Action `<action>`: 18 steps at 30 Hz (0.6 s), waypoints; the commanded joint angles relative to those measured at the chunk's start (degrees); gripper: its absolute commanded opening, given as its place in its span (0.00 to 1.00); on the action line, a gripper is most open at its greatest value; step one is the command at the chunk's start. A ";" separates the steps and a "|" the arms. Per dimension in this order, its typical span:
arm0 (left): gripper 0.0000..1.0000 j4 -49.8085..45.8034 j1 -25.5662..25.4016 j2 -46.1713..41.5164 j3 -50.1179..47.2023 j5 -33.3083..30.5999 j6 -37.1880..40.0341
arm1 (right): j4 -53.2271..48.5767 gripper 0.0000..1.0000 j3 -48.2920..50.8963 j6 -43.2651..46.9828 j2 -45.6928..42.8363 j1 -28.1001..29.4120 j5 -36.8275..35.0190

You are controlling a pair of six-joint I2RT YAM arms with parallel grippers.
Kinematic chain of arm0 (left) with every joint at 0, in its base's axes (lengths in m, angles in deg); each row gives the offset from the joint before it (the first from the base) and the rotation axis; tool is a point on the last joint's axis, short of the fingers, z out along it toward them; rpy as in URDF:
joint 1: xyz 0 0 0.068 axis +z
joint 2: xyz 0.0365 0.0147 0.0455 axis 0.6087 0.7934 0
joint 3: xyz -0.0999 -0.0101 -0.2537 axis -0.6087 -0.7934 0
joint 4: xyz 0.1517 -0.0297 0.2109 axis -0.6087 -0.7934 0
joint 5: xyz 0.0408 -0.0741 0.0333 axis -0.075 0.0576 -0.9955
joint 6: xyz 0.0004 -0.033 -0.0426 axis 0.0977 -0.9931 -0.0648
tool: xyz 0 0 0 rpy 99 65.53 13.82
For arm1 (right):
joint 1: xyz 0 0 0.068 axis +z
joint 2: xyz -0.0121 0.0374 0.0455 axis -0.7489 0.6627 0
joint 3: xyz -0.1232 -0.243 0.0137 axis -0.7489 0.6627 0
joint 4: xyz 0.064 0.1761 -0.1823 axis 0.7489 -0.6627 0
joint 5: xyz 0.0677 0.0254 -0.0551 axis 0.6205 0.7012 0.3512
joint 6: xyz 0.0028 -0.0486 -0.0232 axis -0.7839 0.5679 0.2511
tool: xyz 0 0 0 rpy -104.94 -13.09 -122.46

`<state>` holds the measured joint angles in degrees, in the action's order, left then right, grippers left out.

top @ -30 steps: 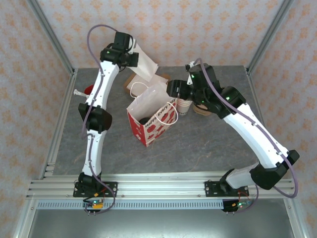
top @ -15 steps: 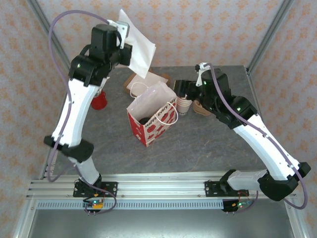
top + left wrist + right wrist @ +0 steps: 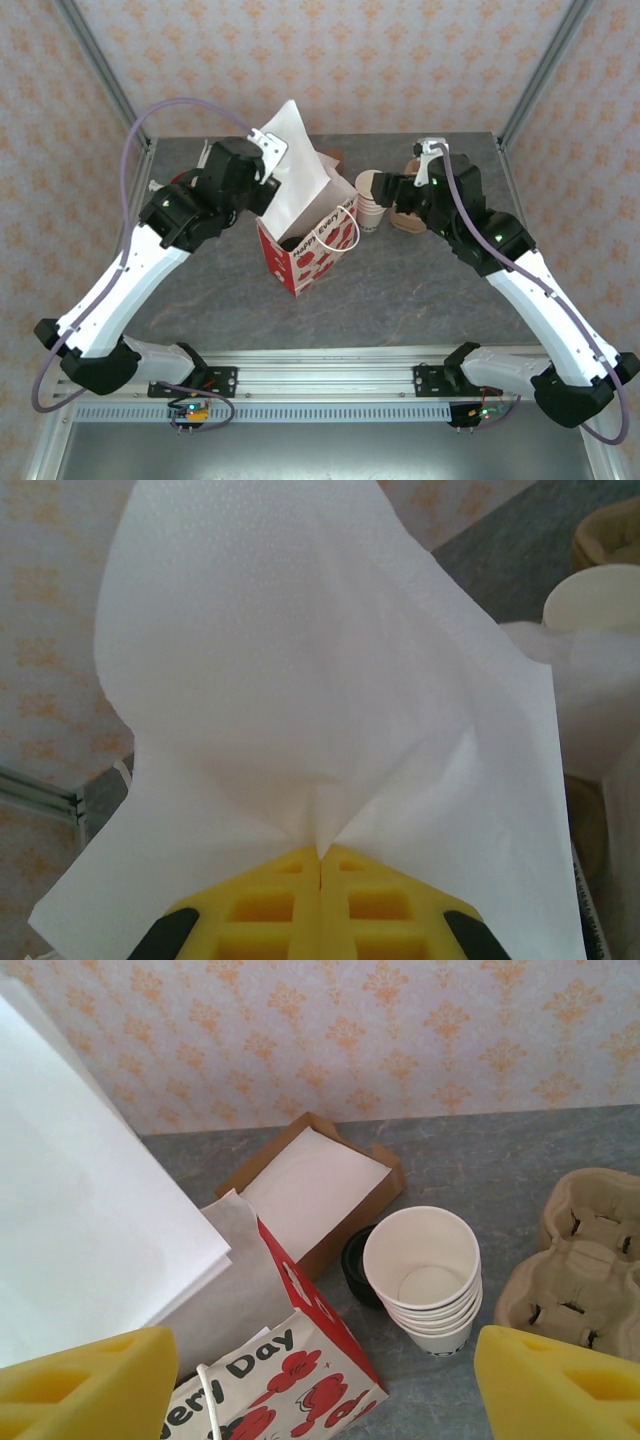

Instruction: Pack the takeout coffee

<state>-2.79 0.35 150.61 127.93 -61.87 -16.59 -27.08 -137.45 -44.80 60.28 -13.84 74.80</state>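
Presently, the main risk lies with the napkin [image 3: 300, 660]. The left jaws are closed on its lower edge, and it stands as a broad, limp sheet over the far side of the bag [image 3: 312, 262]. Judged from that, a descent could leave the sheet draped across the bag's rim or caught on the rope handle [image 3: 345, 232] instead of dropping inside. Pressure on the thin paper wall could also tip the bag and upset the drink in it.

A second risk is at the right jaws. They stand wide apart and hold nothing, just right of the bag and close to the stack of lidless cups [image 3: 425, 1275]. A careless sweep there could topple the stack against the bag.

Containers:
- Bag: upright on the surface [image 3: 420, 290], mouth open. A dark round shape in the mouth is taken to be the lid of the takeout coffee [image 3: 291, 243]; the cup body is hidden.
- Cardboard box [image 3: 392, 1182], behind the bag: holds flat white sheets.
- Stack of lidless cups, right of the bag: top cup empty.
- Cup carrier [image 3: 585, 1260], further right of the bag: wells empty.
- Black lids [image 3: 355, 1255]: between the bag and the cup stack, loose on the surface.
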 commanded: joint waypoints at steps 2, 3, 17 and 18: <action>0.00 3.05 -1.05 1.65 -2.29 -2.88 2.24 | 1.01 0.79 1.66 1.23 -0.86 -0.24 -0.91; 0.00 3.15 -1.47 2.23 -2.77 -3.47 2.95 | 0.83 0.79 1.80 1.16 -0.86 -0.21 -0.89; 0.28 6.73 -3.61 0.48 -11.40 4.33 0.33 | 0.36 0.79 2.06 0.69 -0.60 -0.29 -0.56; 0.32 6.33 -3.64 0.18 -11.21 5.09 0.04 | 0.35 0.79 2.07 0.48 -0.51 -0.29 -0.45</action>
<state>2.06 -3.04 153.78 116.87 -59.10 -15.14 -27.02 -135.70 -44.59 60.15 -13.84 74.83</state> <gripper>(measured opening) 0.297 0.792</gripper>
